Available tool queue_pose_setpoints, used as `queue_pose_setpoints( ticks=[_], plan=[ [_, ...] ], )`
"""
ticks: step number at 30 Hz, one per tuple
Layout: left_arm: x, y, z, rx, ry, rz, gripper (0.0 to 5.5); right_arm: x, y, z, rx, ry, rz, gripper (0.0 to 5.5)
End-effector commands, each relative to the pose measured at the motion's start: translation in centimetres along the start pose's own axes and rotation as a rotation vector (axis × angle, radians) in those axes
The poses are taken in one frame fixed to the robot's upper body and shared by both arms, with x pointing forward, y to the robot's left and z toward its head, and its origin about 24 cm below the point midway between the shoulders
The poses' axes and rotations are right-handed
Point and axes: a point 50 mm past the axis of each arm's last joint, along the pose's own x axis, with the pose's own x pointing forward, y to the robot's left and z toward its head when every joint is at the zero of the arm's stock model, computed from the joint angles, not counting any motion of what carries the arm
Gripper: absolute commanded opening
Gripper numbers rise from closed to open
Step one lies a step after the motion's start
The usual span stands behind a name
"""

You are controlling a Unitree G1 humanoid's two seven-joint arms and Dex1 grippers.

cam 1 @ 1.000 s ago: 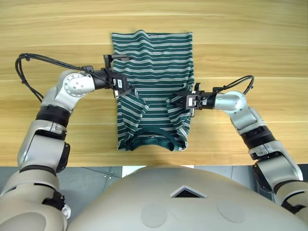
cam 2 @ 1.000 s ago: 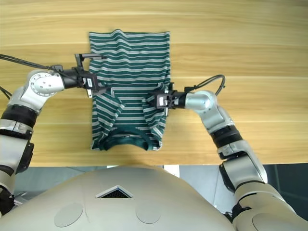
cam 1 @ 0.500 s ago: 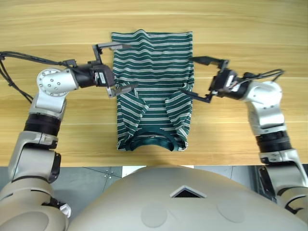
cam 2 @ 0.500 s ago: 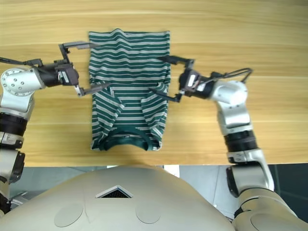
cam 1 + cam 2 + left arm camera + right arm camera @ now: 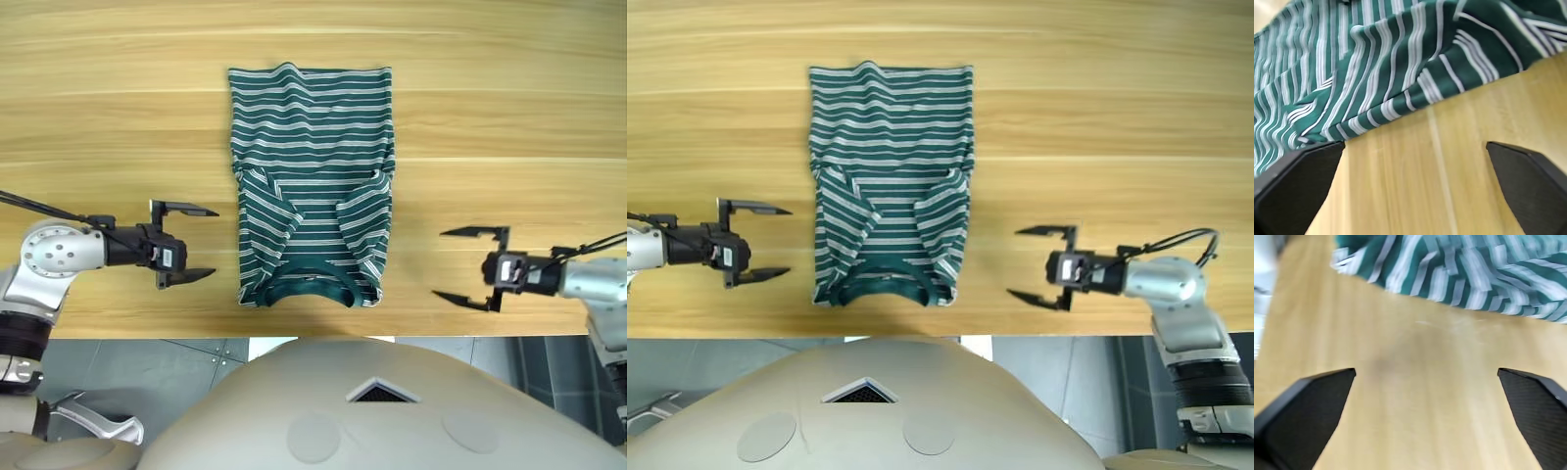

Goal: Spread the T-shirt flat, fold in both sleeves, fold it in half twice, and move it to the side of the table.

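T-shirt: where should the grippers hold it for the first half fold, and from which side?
Likely its two near corners beside the collar. The T-shirt lies flat as a long rectangle, sleeves in, and the open left gripper and right gripper flank that end, so each comes in sideways.

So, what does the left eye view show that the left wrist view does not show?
Left eye view alone: the whole T-shirt, sleeves folded in, collar at the near end, and the right gripper, open, apart from the shirt on its right. Left wrist view alone: a close look at the wavy folds along the shirt's side edge. Shared: the T-shirt, the wooden table, and the left gripper, open and clear of the cloth.
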Motion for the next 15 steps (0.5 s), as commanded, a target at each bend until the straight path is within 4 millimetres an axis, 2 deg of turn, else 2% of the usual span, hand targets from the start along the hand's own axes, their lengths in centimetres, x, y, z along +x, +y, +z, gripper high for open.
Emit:
queue_pose_setpoints(
  ticks=[1, 6, 15],
  plan=[
    [1.7, -1.5, 0.9, 0.063, 0.006, -0.088, 5.40, 1.9, 1.2, -0.2, 0.003, -0.011, 0.089, 5.36],
    [3.1, -2.1, 1.8, 0.085, -0.048, -0.121, 5.40, 3.7, 0.9, 0.2, -0.004, -0.060, 0.076, 5.36],
    [3.2, -3.4, 2.1, 0.064, -0.078, -0.237, 5.40, 5.3, -0.8, 1.6, -0.056, -0.143, -0.005, 5.36]
  ],
)
